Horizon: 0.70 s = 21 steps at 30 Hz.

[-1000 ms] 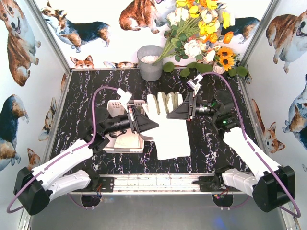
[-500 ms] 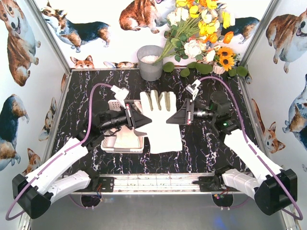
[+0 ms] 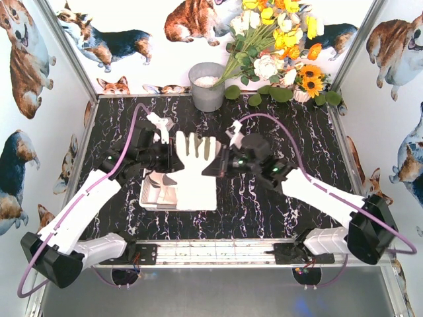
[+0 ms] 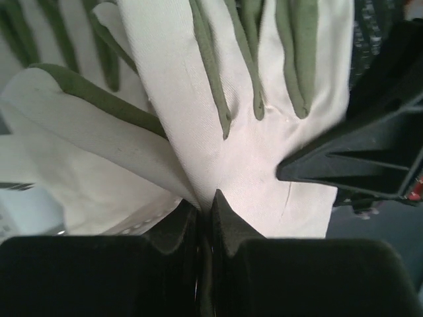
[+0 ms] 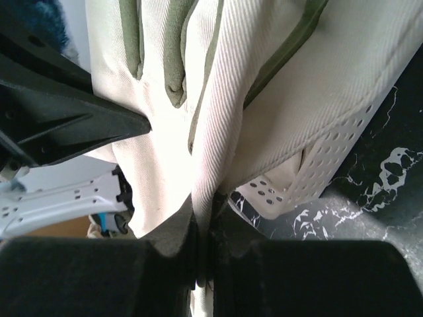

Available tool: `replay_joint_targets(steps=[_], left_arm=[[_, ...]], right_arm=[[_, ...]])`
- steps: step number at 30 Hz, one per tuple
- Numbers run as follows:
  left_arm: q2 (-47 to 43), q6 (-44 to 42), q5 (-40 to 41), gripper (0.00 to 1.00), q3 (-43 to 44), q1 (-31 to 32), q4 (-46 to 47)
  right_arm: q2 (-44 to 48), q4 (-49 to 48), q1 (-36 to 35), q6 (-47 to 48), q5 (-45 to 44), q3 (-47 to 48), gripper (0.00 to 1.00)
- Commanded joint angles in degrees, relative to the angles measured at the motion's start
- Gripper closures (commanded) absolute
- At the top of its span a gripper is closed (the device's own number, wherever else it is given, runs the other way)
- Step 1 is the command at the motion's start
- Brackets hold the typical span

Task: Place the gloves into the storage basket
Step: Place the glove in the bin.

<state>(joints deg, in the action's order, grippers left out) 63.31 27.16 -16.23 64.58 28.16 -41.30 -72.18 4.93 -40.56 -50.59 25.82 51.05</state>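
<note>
A cream-white glove [image 3: 193, 173] with grey finger strips hangs spread between both grippers, fingers pointing to the back, over the white storage basket [image 3: 151, 200]. My left gripper [image 3: 173, 160] is shut on the glove's left edge near the thumb; the left wrist view shows its jaws [image 4: 210, 201] pinching the fabric [image 4: 238, 132]. My right gripper [image 3: 213, 166] is shut on the right edge, a fold of cloth [image 5: 218, 132] caught between its jaws [image 5: 210, 205]. The basket's perforated wall [image 5: 317, 178] shows below. Another glove [image 4: 39, 26] lies beneath.
A grey metal bucket [image 3: 207, 86] stands at the back, beside a bunch of flowers [image 3: 277, 46] at the back right. Corgi-print walls close in the black marble table [image 3: 264, 211] on three sides.
The right gripper has shut on the glove. Both arms have carried it left, from the middle of the table to above the basket.
</note>
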Motion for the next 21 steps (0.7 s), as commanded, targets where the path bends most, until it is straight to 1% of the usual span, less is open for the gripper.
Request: replay_joint_targets(steps=[1, 5, 10, 14, 21], left_arm=[[0.25, -7.82, 11.38, 1.0, 2.62, -3.3, -7.19], [2.43, -10.98, 16.33, 1.0, 3.28, -4.88, -8.53], [4.85, -14.5, 20.03, 1.0, 3.9, -7.41, -7.13], [8.55, -16.46, 18.36, 1.0, 3.72, -9.86, -5.35], [13.37, -18.77, 15.83, 1.0, 2.4, -12.75, -1.37]], right_arm=[[-2.61, -0.86, -5.32, -0.54, -15.43, 2.85, 1.0], [-8.27, -2.08, -8.65, 0.83, -21.09, 6.12, 1.0], [-15.59, -3.31, -10.68, 3.28, -24.4, 10.72, 1.0], [-20.52, -2.63, -11.42, 4.76, -26.93, 13.71, 1.0], [-25.81, -1.18, -11.65, 5.45, -29.26, 15.57, 1.0]])
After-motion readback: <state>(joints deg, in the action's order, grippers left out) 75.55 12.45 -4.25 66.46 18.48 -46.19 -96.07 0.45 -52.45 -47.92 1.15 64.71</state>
